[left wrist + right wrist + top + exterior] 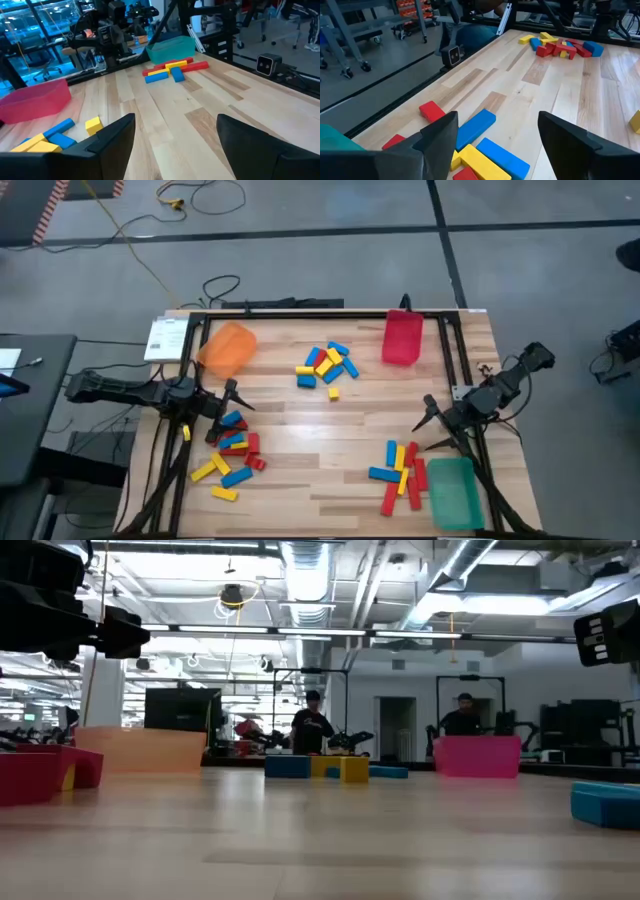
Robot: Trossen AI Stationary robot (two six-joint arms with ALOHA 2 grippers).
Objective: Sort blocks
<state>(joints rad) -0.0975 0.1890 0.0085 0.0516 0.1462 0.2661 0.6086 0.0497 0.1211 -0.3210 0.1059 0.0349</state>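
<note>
Right fingers: our right gripper (497,132) hangs low over the table's right side, its two dark fingers spread wide with nothing between them.
Left fingers: our left gripper (175,132) sits at the left edge, jaws equally wide apart and empty.
Blocks, right group: the blocks (400,472) nearest our right gripper lie on the bare wood just beside the green bin; red, blue and yellow bars overlap, some touching.
Blocks, left group: a second cluster (232,452) lies right by our left gripper, partly piled.
Blocks, middle group: a third cluster (326,365) sits toward the far side, between the orange and red bins, mostly blue and yellow.
Handling: we judge the blocks to be light, rigid and smooth-sided; they should not deform, but a bar could slide or twist if pinched off-centre.
Where to grip: we would close across the short width of a bar near its middle, choosing one that lies apart from its neighbours, such as the lone yellow block beside the middle group.
Risk: bars touching each other may get dragged along.
Orange bin (228,348): far left, tilted, no blocks visible inside.
Red bin (402,338): far right of centre, looks empty.
Green bin (455,492): near right corner, looks empty.
Progress: we judge sorting not yet begun.
</note>
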